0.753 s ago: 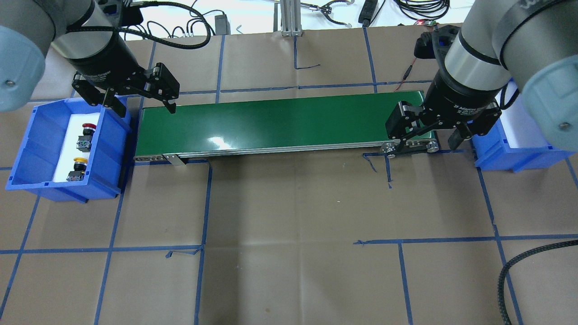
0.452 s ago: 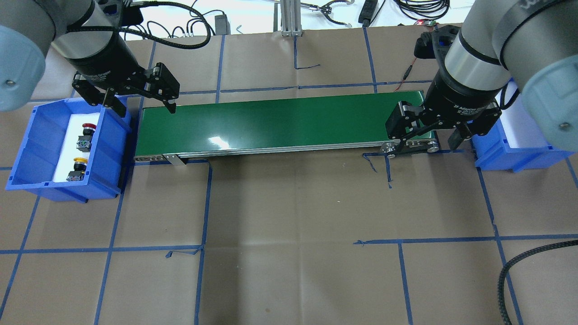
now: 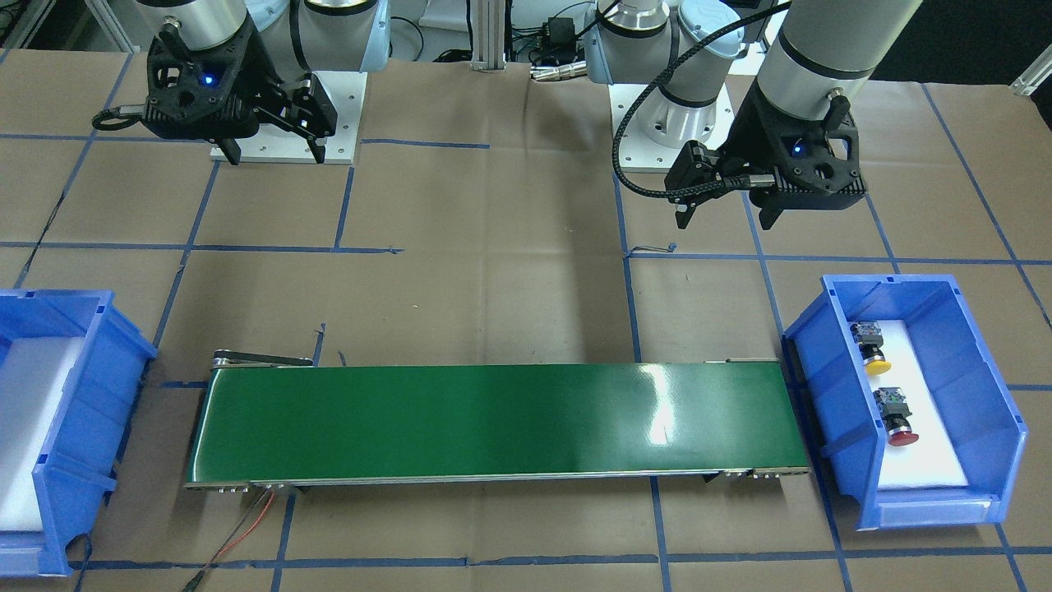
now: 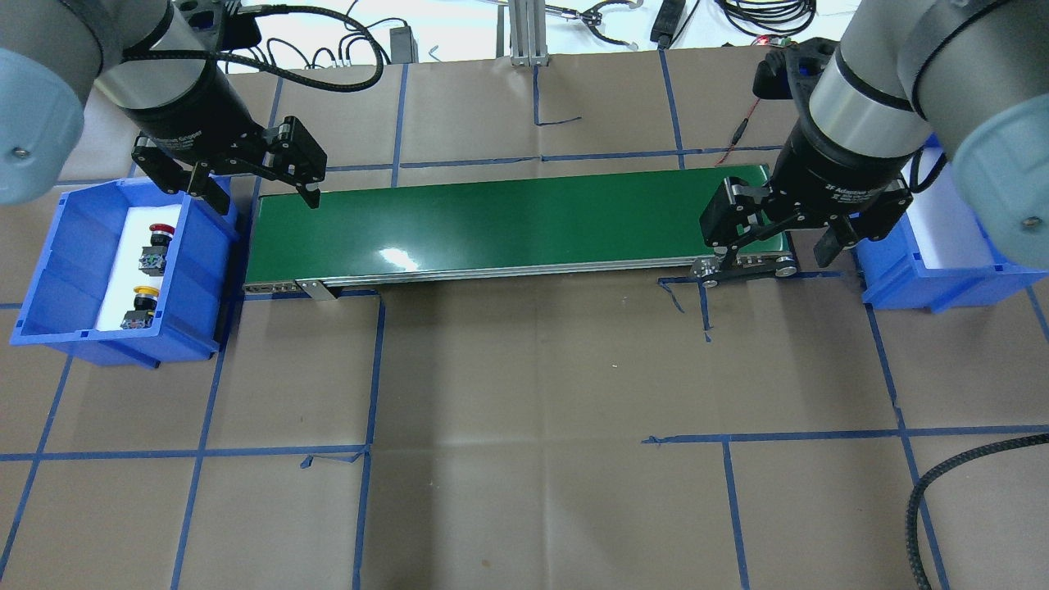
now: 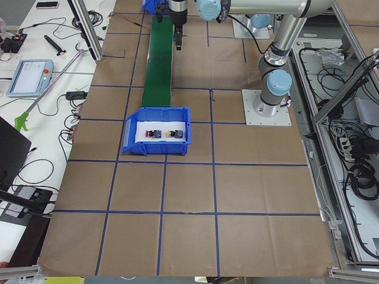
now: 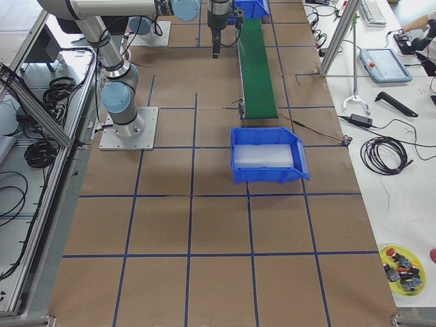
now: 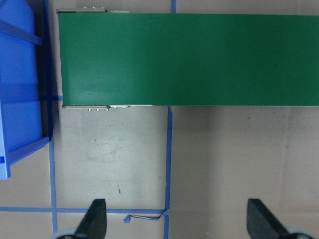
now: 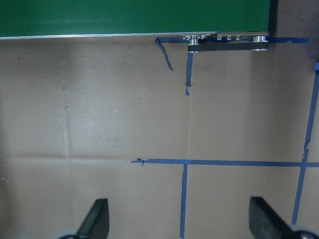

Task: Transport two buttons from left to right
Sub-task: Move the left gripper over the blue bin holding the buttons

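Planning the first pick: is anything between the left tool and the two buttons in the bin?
Nothing visible covers them. The red button and yellow button lie bare on white foam in the open-topped blue bin. The left tool, open, hangs raised beside the bin, toward the green belt; only the bin wall lies between sideways.

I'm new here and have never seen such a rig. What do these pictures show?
A robot's left arm and right arm reach over a paper-covered table. Each ends in a black two-finger tool: the left tool and the right tool are open and empty. One camera looks down from behind the robot, one faces it, two look along the table from its ends, two sit on the wrists. A green conveyor belt lies between two blue plastic bins. The left blue bin holds a yellow-capped push-button and a red-capped push-button; the right blue bin holds only white padding.
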Robot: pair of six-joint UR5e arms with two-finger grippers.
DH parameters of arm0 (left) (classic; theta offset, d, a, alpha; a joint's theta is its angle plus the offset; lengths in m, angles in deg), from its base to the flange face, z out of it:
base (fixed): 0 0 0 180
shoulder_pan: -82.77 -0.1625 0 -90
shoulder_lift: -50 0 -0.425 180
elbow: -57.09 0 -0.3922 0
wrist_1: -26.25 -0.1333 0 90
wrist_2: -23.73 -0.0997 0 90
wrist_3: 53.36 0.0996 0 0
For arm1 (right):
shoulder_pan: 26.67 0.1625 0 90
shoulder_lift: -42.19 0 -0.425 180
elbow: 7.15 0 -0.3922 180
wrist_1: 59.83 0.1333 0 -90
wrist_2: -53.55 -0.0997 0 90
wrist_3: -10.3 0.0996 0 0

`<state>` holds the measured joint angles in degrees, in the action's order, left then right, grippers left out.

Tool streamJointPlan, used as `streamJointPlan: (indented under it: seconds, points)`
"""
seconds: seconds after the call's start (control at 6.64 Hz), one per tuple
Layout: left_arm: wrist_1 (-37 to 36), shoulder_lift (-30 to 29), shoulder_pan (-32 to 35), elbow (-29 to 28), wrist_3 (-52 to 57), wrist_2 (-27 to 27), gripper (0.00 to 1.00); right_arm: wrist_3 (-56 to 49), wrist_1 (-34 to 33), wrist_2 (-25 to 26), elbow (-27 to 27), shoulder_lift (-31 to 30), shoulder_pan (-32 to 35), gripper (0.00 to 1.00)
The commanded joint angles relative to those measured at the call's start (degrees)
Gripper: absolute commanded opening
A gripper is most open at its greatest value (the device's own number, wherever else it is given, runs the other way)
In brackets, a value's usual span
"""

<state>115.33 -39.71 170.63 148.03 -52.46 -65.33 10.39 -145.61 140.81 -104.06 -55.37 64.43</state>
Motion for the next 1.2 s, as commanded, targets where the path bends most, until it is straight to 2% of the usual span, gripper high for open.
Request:
streamJointPlan:
  seconds: [0.0, 0.3, 0.45, 0.75, 1.05]
  points:
    - [0.0, 0.1, -0.9, 0.2, 0.2, -0.2, 1.0, 0.0, 0.0, -0.1, 0.1, 0.0, 0.0, 1.0]
    - [0.1, 0.7, -4.0, 1.0, 2.8, -0.2, 1.0, 0.0, 0.0, 0.0, 0.1, 0.0, 0.0, 1.0]
    - [0.1, 1.2, -7.8, 1.1, 5.1, -1.4, 1.0, 0.0, 0.0, 0.0, 0.1, 0.0, 0.0, 1.0]
    - [0.1, 1.1, -20.3, 1.4, 14.3, -1.6, 1.0, 0.0, 0.0, -0.2, 0.1, 0.0, 0.0, 1.0]
    - [0.0, 0.7, -33.0, 1.4, 29.5, -1.6, 1.0, 0.0, 0.0, -0.2, 0.1, -0.1, 0.0, 1.0]
